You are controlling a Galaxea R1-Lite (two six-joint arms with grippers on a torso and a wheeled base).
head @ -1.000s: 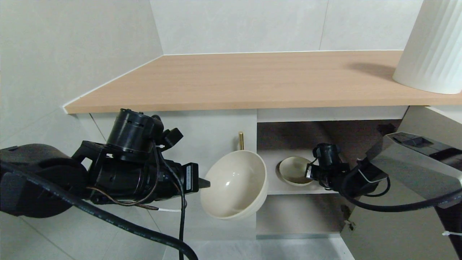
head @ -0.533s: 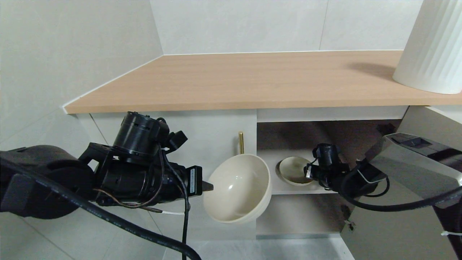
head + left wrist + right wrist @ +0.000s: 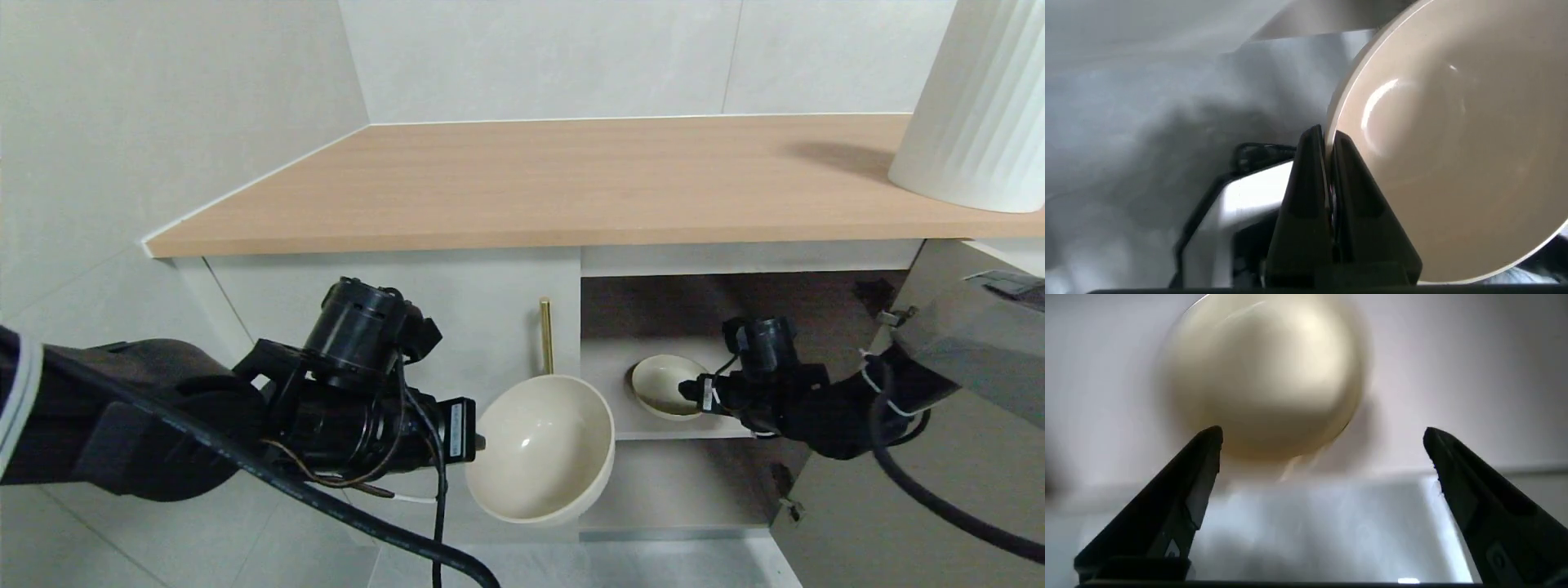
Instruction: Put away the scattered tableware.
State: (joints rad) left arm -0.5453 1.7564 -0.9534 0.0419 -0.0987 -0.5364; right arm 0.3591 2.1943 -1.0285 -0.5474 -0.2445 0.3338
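Note:
A large cream bowl hangs tilted in front of the lower cabinet, its rim pinched by my left gripper; the left wrist view shows the fingers shut on the bowl rim. A smaller cream bowl rests on the cabinet shelf inside the open compartment. My right gripper is just in front of that small bowl, open, its fingers wide apart with nothing between them.
A wooden countertop runs above the cabinet, with a white ribbed container at its right end. The left cabinet door with a brass handle is shut; the right door stands swung open.
My left arm moved right and down with the large bowl. The right arm drew back slightly from the small bowl, which stays on the shelf.

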